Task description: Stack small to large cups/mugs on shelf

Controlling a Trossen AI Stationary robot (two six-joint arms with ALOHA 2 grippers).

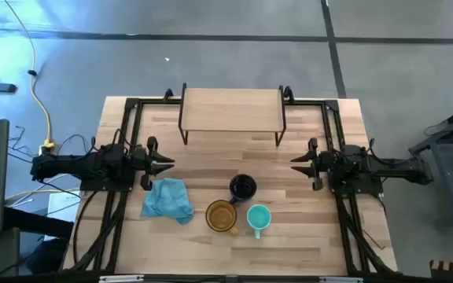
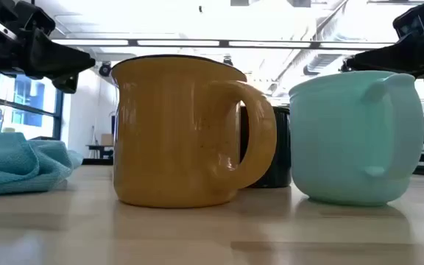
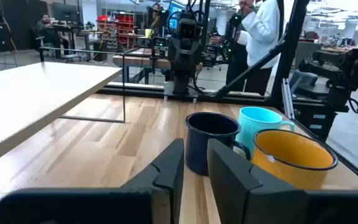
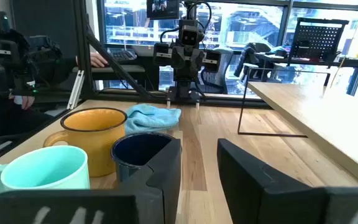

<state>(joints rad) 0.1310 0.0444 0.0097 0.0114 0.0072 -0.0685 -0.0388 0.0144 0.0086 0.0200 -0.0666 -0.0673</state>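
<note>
Overhead, shelf (image 1: 230,110) visible, low view mugs, cloth and grippers

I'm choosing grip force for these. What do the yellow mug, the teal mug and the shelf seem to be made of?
Yellow mug: probably enamelled metal, glossy and speckled, with a thin dark rim. Teal mug: smooth and matte, perhaps ceramic or enamel; unclear. Shelf: pale wood board with visible grain on thin black legs, likely metal.

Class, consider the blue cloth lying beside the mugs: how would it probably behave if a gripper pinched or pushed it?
The blue cloth lies crumpled in soft folds, so it would probably sag and drape when lifted, not hold its shape. Pushed, it would likely bunch up or drag rather than slide as one piece. It looks thin, so probably light, and it cannot roll or tip like the yellow mug next to it.
</note>
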